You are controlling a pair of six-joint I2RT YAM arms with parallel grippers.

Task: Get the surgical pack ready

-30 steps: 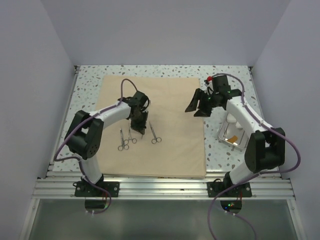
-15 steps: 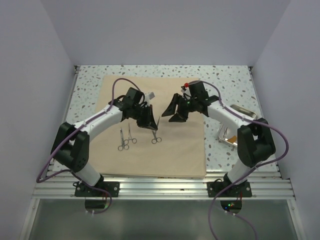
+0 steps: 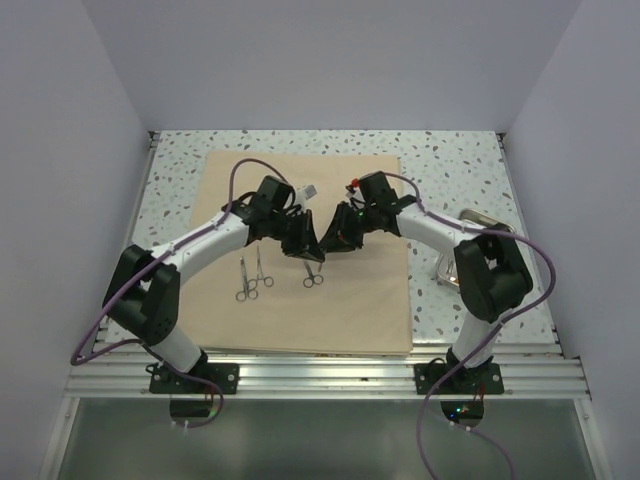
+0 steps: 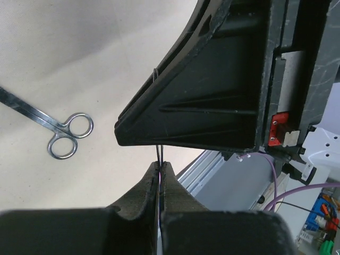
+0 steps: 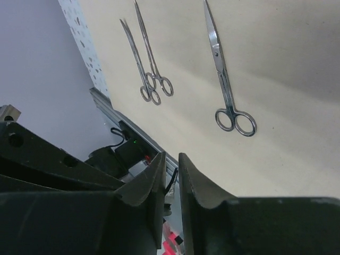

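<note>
Two units, tip to tip above the pack's middle.

- Left end effector (image 4: 159,166): pinched shut on a thin dark sliver (image 4: 159,152), kind unclear.
- Right end effector (image 5: 172,157): narrow gap, closing on the same sliver.
- Pack (image 3: 360,300): flat on worktop (image 3: 450,160), bearing scissors (image 3: 312,272) and forceps (image 3: 250,280).
- Risks: tips colliding at such close quarters; sliver dropped if released before a firm second grip; cloth snagged, instruments shifted.

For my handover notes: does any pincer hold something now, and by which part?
The left pincer is shut on a thin dark strip; the gripped part is hidden. The right pincer, slightly open, is closing on the same strip.
</note>
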